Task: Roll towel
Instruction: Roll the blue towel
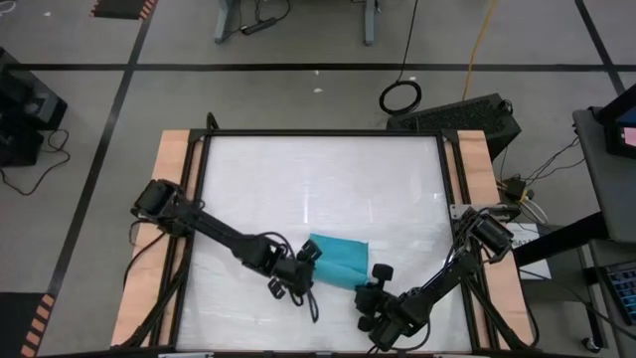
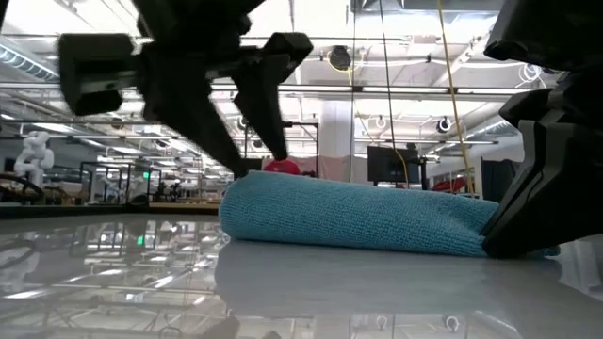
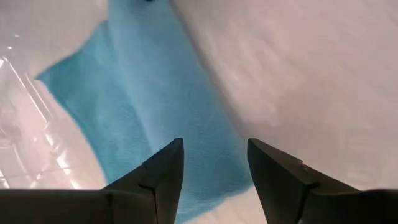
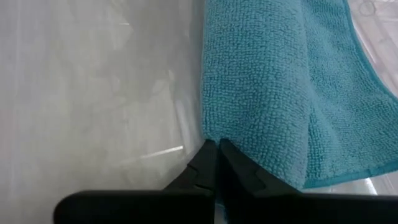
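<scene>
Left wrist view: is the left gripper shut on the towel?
No, the left gripper is open, its two fingers spread apart above the towel with cloth showing in the gap.

No text, label, brand, number or sign could be read in any of the views; the towel (image 1: 338, 260) was plain and unmarked; the white tabletop (image 1: 318, 179) bore no lettering; the screens and fittings in the room behind the table were too small and blurred to make out any writing.
</scene>
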You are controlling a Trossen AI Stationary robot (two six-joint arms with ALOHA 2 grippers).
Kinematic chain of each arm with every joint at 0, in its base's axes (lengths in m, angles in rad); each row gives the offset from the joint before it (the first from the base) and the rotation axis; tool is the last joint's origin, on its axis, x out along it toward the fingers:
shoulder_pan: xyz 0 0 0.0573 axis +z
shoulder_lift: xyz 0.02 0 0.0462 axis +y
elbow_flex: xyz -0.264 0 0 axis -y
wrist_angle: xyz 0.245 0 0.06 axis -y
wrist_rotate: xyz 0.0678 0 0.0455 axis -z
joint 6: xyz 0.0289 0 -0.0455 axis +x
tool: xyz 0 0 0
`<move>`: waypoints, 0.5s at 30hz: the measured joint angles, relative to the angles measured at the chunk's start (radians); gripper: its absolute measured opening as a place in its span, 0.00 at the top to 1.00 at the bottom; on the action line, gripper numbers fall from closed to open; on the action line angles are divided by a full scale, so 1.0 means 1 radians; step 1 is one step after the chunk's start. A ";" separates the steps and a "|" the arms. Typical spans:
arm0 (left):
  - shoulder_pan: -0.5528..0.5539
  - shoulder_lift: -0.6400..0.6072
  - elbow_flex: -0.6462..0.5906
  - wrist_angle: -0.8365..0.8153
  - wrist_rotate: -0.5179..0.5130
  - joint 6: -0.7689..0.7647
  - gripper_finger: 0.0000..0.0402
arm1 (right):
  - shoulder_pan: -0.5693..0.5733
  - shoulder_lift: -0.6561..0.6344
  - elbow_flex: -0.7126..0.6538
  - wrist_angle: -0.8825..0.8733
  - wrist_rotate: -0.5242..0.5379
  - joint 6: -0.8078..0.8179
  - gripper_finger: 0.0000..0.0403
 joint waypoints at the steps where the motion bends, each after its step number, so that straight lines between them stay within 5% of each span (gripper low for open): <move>1: -0.002 0.005 -0.006 0.001 0.000 0.002 0.54 | 0.000 0.000 0.000 0.001 -0.003 0.004 0.99; 15: 0.000 0.022 -0.152 0.181 -0.032 0.081 0.54 | 0.001 0.000 -0.001 0.013 -0.007 0.020 0.99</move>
